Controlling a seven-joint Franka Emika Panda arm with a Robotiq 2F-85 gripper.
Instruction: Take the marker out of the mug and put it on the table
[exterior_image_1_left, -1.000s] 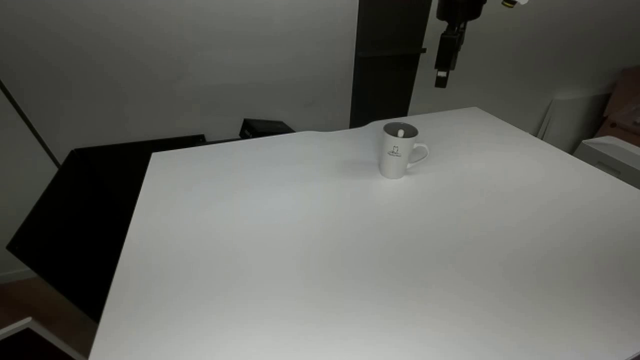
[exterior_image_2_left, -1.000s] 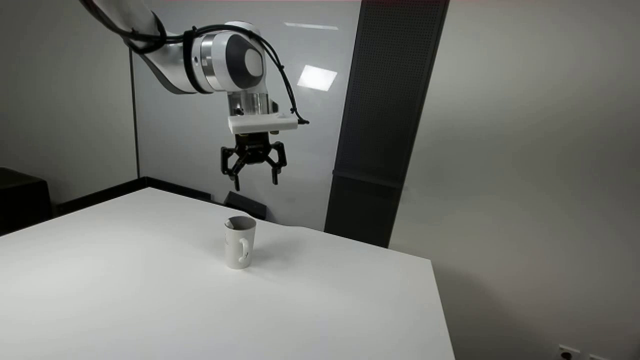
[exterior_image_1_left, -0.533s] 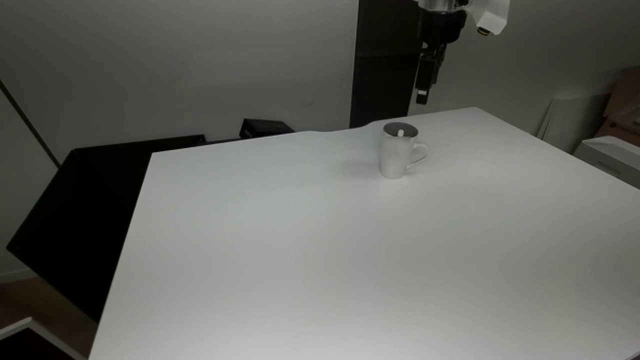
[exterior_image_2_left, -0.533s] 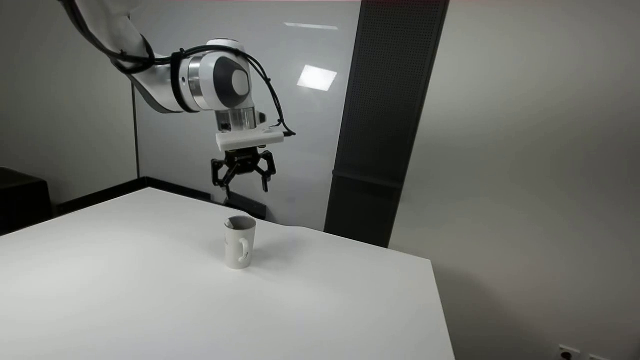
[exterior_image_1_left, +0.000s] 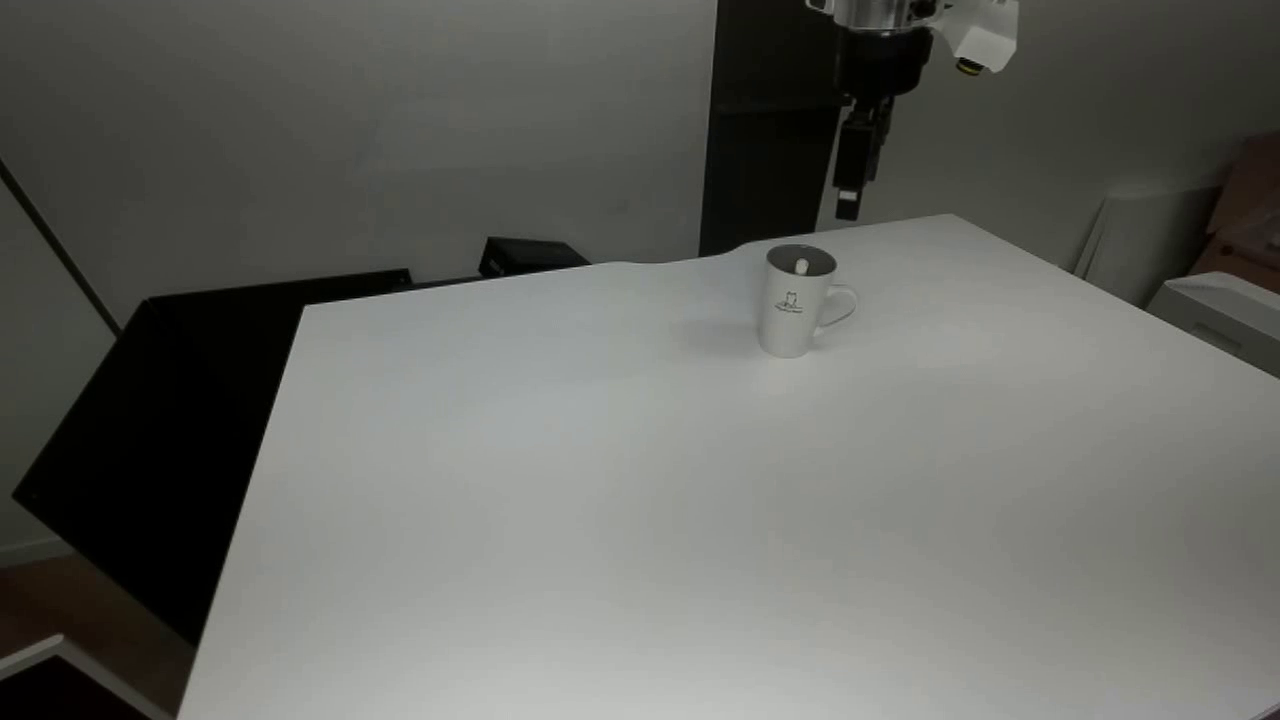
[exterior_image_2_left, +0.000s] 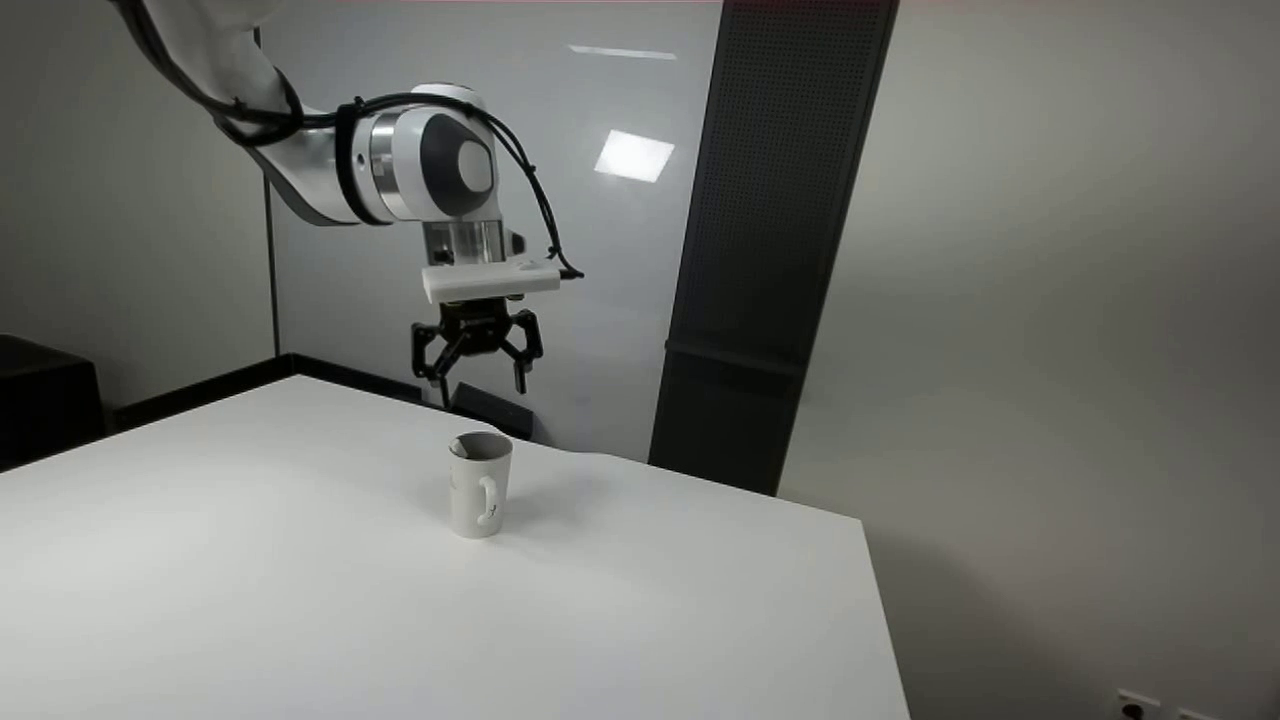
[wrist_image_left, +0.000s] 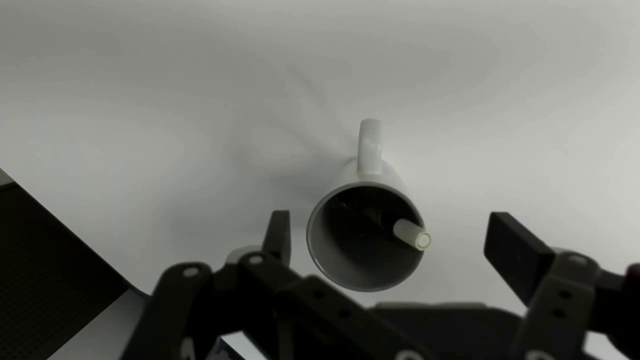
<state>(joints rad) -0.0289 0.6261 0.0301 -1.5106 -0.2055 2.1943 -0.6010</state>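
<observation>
The white mug (exterior_image_1_left: 785, 325) stands upright on the white table (exterior_image_1_left: 600, 500), and also shows in an exterior view (exterior_image_2_left: 472, 505) and the wrist view (wrist_image_left: 337, 257). The marker leans inside it; its pale end (wrist_image_left: 410, 233) rests at the rim in the wrist view and shows in an exterior view (exterior_image_1_left: 801, 267). The rest of the marker is in the dark of the mug. My gripper (exterior_image_2_left: 482, 391) is open and empty, pointing down, above and apart from the mug. In the wrist view its fingers (wrist_image_left: 387, 232) stand on either side of the mug's mouth.
A black surface (exterior_image_1_left: 200, 430) lies beside the table. A dark box (exterior_image_2_left: 490, 408) is behind the table's back edge, near a tall dark panel (exterior_image_2_left: 790, 230). A white box (exterior_image_1_left: 1220, 310) stands beyond the table at the right of an exterior view.
My gripper has come down and moved left in both exterior views, slowing in the last half second. It stays open. The mug and marker have not moved.
</observation>
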